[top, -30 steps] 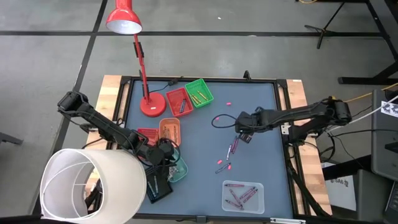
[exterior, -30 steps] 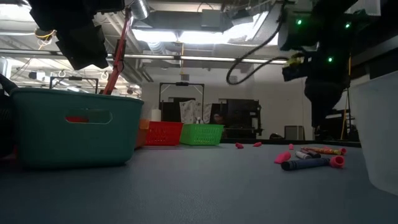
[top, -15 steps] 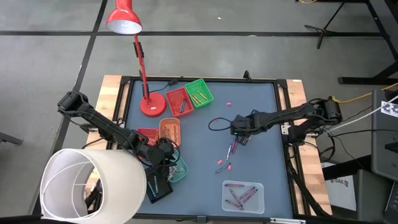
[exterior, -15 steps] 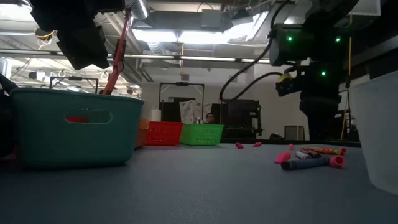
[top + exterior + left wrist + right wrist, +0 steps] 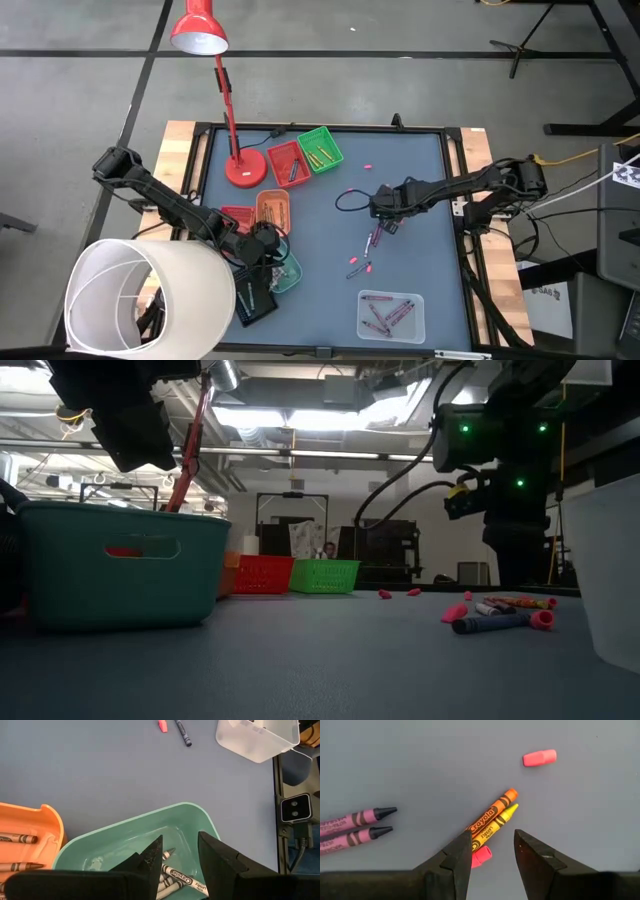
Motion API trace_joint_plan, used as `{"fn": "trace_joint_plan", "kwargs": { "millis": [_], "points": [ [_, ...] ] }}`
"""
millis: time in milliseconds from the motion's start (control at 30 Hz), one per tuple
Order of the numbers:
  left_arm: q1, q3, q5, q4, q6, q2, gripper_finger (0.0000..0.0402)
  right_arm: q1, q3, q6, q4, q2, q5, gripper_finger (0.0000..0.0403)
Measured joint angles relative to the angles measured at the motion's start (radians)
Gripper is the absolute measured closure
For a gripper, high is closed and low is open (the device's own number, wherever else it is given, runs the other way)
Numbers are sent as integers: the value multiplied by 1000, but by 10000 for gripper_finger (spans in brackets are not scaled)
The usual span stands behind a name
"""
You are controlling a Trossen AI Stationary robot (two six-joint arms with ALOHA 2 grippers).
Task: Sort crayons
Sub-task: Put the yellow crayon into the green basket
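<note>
Loose crayons [image 5: 372, 240] lie flat on the blue table mat near its middle. In the right wrist view an orange crayon [image 5: 492, 812] and a yellow crayon [image 5: 496, 823] lie side by side, with two purple crayons [image 5: 355, 826] and short pink pieces [image 5: 540, 757] around them. My right gripper [image 5: 492, 851] hangs open just above the orange and yellow pair, touching nothing. My left gripper [image 5: 179, 852] stands open over the teal tray [image 5: 197, 817], which holds grey crayons [image 5: 175, 876].
Red [image 5: 288, 163], green [image 5: 320, 148] and orange [image 5: 273, 210] trays holding crayons stand at the far left beside a red lamp's base [image 5: 245, 168]. A clear bin [image 5: 392, 312] with purple crayons sits near the front edge. A white cylinder [image 5: 150, 300] covers the near left corner.
My right gripper has come down toward the loose crayons and shifted slightly toward the table's left edge, staying open. The crayons have not moved.
</note>
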Motion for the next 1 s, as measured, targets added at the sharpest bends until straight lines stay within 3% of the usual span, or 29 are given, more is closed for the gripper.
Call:
{"fn": "trace_joint_plan", "kwargs": {
  "millis": [1000],
  "points": [
    [0,0,0,0,0,0,294,0,0,25,-15,49,43,258]
  ]
}}
